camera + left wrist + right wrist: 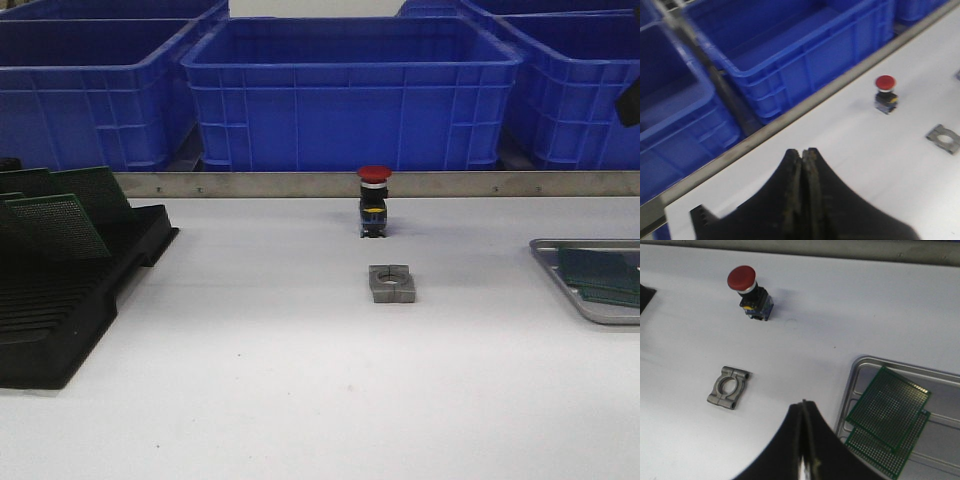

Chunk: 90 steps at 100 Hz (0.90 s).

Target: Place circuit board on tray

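Two green circuit boards (890, 407) already lie overlapped on the silver tray (860, 375) at the right edge of the table (300, 400), while more boards (60, 215) stand in the black slotted rack (70, 300) on the far left. Neither arm carries anything, so the step in hand looks like a pause between placements, with another pick from the rack the likely next job. That move would call for the left arm to travel down to the rack, part its fingers, and close on the upper edge of one standing board without knocking its neighbours, then carry it across past the red push-button (373, 200) and the small grey metal clamp block (391, 283) in the middle of the table (both sit well apart from rack and tray, so the path seems open). The left claw (802, 160) has its fingers pressed together with nothing between them, hanging above bare table near the blue bins (790, 55). The right claw (804, 412) is likewise closed and empty, hovering well above the table and touching nothing.
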### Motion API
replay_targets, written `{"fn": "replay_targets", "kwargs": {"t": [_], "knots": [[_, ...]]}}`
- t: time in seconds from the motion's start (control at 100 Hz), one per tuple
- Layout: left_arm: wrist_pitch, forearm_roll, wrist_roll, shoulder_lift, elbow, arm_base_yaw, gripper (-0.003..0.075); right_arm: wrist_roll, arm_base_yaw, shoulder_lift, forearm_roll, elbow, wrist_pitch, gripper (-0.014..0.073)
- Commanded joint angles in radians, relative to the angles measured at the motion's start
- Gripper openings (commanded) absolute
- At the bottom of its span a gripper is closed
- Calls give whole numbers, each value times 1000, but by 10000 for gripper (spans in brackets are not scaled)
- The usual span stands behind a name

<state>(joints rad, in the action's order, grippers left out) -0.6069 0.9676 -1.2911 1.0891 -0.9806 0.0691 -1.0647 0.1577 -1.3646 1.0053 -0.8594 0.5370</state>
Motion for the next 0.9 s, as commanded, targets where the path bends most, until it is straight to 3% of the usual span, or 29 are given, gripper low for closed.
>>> {"fn": "replay_targets", "kwargs": {"t": [0.0,0.26,0.51,0.89], "knots": [[152,45,66,-70,19,12,-20,-13,-22,85,25,-2,-60,-113],[314,142,101,-189,156,12,-20,-13,-204,235,34,117,-365,-113],[362,188,101,-282,230,8,-20,-13,-329,420,68,290,-642,-113],[409,188,50,-478,388,-110,-20,-13,-343,859,82,496,-681,-113]]}}
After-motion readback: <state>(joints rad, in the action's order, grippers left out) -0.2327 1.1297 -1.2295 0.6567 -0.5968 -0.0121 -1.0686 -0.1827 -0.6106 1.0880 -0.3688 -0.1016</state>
